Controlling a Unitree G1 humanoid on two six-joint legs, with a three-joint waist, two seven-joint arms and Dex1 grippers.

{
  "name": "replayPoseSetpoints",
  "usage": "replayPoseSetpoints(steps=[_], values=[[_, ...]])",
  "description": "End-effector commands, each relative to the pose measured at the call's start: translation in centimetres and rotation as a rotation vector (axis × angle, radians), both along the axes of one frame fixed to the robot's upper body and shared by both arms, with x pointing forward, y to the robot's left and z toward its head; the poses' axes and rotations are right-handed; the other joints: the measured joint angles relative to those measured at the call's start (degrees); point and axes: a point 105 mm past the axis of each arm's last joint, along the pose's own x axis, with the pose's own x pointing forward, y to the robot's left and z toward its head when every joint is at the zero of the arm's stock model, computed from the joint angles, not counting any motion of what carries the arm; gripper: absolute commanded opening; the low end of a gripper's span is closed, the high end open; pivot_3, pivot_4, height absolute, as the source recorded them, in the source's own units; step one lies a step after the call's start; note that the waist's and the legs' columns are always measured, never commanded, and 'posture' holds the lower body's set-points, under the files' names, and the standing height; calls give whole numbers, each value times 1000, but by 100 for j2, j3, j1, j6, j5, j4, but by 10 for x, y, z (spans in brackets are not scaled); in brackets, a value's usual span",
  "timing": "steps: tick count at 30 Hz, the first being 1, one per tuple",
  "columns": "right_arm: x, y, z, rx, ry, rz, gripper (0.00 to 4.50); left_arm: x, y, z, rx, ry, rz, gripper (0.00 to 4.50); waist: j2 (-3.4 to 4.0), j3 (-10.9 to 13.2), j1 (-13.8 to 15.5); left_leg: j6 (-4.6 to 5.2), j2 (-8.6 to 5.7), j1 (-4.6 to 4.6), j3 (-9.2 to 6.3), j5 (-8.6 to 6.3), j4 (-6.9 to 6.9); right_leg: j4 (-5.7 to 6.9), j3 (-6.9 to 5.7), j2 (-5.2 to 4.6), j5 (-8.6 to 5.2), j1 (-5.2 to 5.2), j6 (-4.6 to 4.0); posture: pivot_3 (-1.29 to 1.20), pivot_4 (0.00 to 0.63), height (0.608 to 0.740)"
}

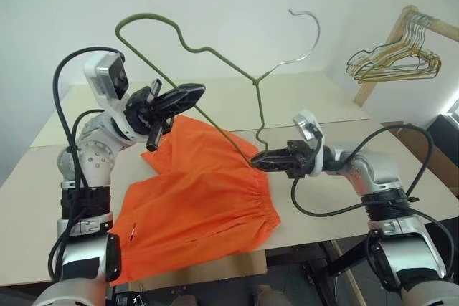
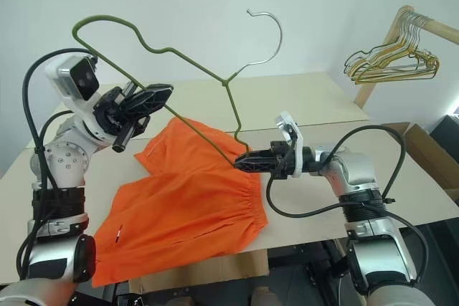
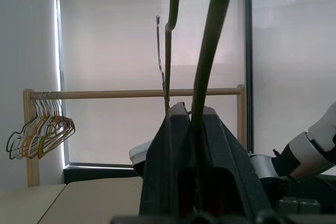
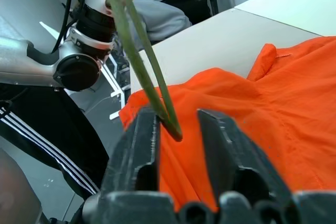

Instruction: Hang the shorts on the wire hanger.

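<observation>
**A:** Where do things stand? The shorts (image 1: 197, 202) lie flat on the table (image 1: 337, 198), waistband toward the right arm, not on the wire hanger (image 1: 215, 62), which is held up in the air above them.

**B:** The left gripper (image 1: 188, 94) is clamped on the hanger's long wire, tilting the frame. The right gripper (image 1: 257, 161) is at the hanger's lower corner, right over the waistband. In the right wrist view its fingers (image 4: 137, 150) stand a little apart with the wire corner between them, against one finger.

**A:** So how to do this step well?

**B:** I'd judge the right gripper should get a firm hold on that corner only, without catching the fabric beneath, so both arms can steer the wire into a leg or the waist opening.

**A:** What's hard to make out?

**B:** Whether the right fingers actually pinch the wire or the cloth. The shorts' near edge hangs off the table, partly behind the left arm.
</observation>
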Motion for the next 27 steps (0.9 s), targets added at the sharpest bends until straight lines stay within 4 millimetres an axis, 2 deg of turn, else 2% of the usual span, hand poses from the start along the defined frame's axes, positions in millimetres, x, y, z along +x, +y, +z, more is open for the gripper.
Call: replayPoseSetpoints(steps=[1,7,11,13,14,15,18,23,27], values=[[-2,2,21,25,-93,18,74,-1,-2,-1,8,-25,-3,0,0,0,-1,0,0,0,0,0,0,0,0,0,0,0,0,-49,0,740],[-7,9,21,1,-153,36,28,3,-3,-6,-1,-25,15,0,0,0,1,0,0,0,0,0,0,0,0,0,0,0,0,-55,0,740],[0,9,20,29,-269,-38,28,5,-1,-8,3,-24,31,0,0,0,0,0,0,0,0,0,0,0,0,0,0,0,0,-52,0,740],[3,7,19,31,-262,-55,28,5,1,-8,4,-25,33,0,2,2,-4,0,0,-1,0,0,0,0,0,0,0,0,0,-51,0,740],[3,6,18,30,-256,-55,576,4,2,-7,4,-25,34,0,3,2,-4,0,-1,-1,1,0,0,0,0,0,0,-1,1,-51,0,740],[2,4,18,25,-251,-48,760,4,3,-8,6,-27,35,0,3,2,-4,0,-1,-1,1,0,0,0,1,-1,0,-1,0,-52,0,740],[-1,0,20,48,-228,-21,1722,4,4,-8,9,-30,38,0,3,2,-1,0,0,0,0,0,0,0,0,0,0,-1,0,-49,0,740],[-6,-3,20,50,-204,22,3522,3,3,-7,8,-36,32,0,3,2,-3,0,0,0,0,0,0,0,0,-1,0,-1,0,-52,0,740],[-5,3,24,44,-183,41,3522,1,1,-5,-6,-47,5,0,4,3,-10,0,0,1,0,0,0,2,0,0,0,-1,0,-55,0,740]])
